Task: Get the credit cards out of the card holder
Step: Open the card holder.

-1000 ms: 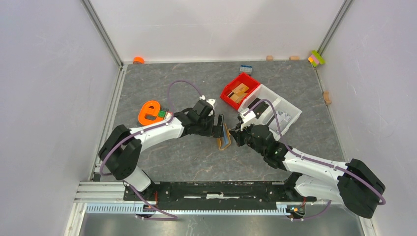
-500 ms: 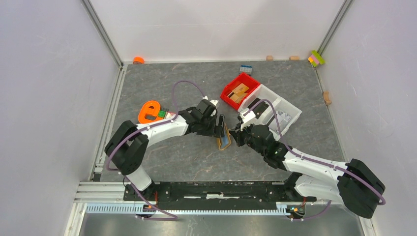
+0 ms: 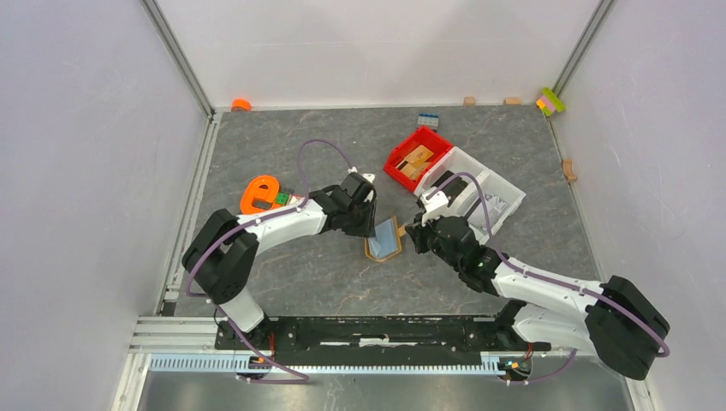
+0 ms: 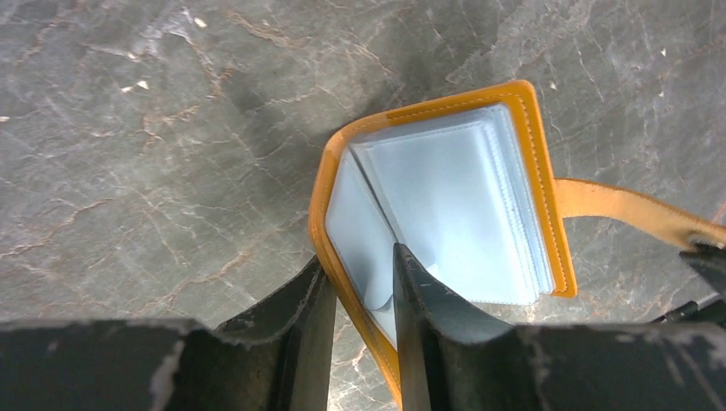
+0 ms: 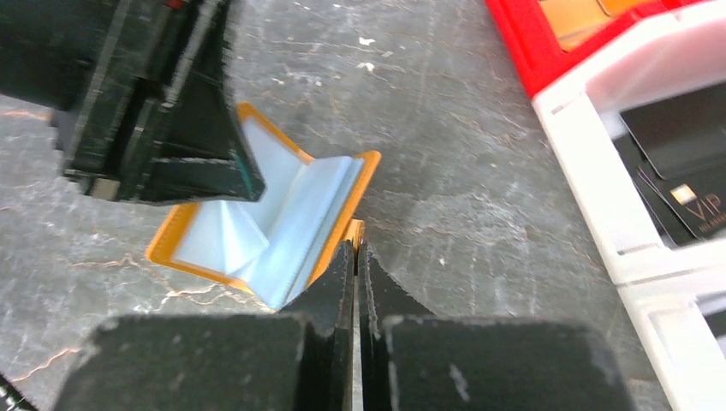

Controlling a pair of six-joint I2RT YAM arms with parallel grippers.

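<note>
The orange card holder point(image 3: 384, 241) lies open on the grey table between both grippers, its pale blue-grey sleeves point(image 4: 445, 180) fanned out. No card shows in the sleeves. My left gripper point(image 4: 360, 257) has its jaws narrowed on the holder's left cover, one finger outside the orange edge and the other on the lining. My right gripper point(image 5: 355, 248) is shut on the holder's orange strap point(image 4: 616, 210) at the right side. In the top view the left gripper point(image 3: 371, 227) and right gripper point(image 3: 409, 233) face each other across the holder. Dark credit cards point(image 5: 676, 137) lie in the white bin.
A red bin point(image 3: 395, 167) holding tan pieces and a white bin point(image 3: 505, 193) stand just behind my right gripper. An orange e-shaped object point(image 3: 259, 195) lies behind the left arm. Small blocks point(image 3: 469, 101) sit along the back wall.
The left jaws have gone from wide open to narrow around the holder's cover. The holder, standing on edge before, now lies spread open toward the left.
</note>
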